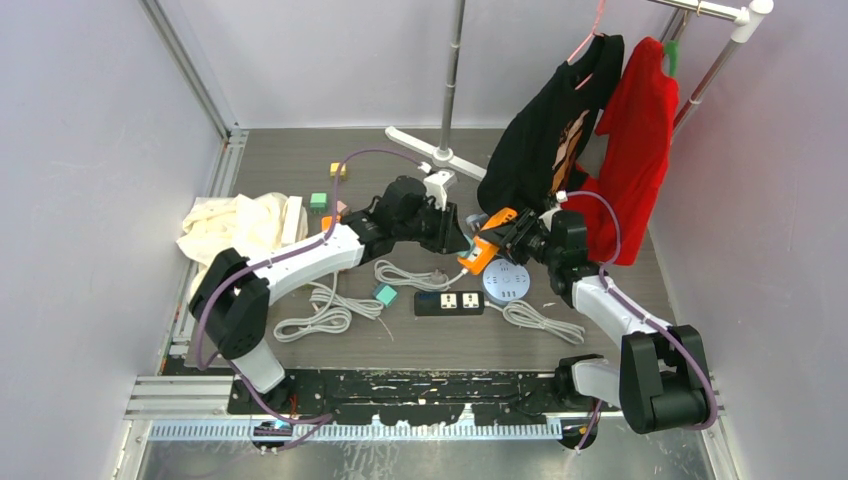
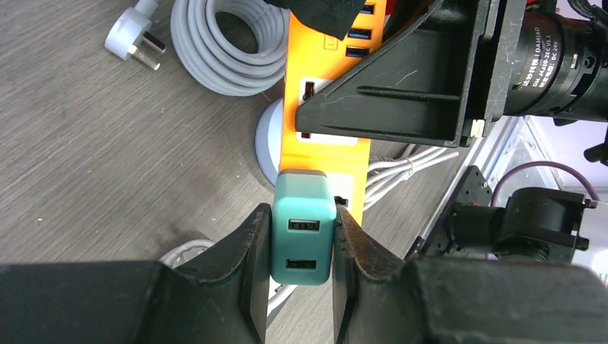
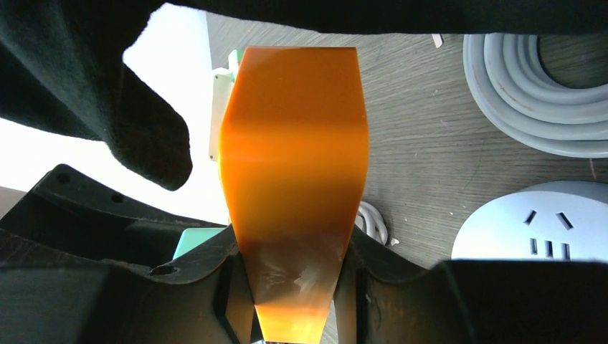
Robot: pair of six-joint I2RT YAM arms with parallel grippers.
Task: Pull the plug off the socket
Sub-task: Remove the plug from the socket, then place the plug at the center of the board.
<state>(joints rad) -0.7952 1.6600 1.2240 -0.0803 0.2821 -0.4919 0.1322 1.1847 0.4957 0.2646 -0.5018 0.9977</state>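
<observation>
The plug [image 2: 302, 229] is a teal block with two USB ports. My left gripper [image 2: 301, 247] is shut on its two sides. Its far end sits against the face of the orange socket strip [image 2: 326, 93], and no prongs show. The strip [image 1: 487, 250] is held above the table between the two arms. In the right wrist view my right gripper [image 3: 294, 287] is shut on the narrow end of the orange strip [image 3: 294, 165], with a sliver of the teal plug [image 3: 197, 240] at its left. From above, my left gripper [image 1: 455, 235] and right gripper [image 1: 510, 237] face each other across the strip.
A black power strip [image 1: 449, 302], a round white socket [image 1: 506, 281], a second teal adapter [image 1: 385, 294] and coiled grey cables [image 1: 325, 310] lie below the grippers. A black shirt [image 1: 545, 140] and a red one [image 1: 635, 150] hang behind. A cream cloth [image 1: 240, 225] lies left.
</observation>
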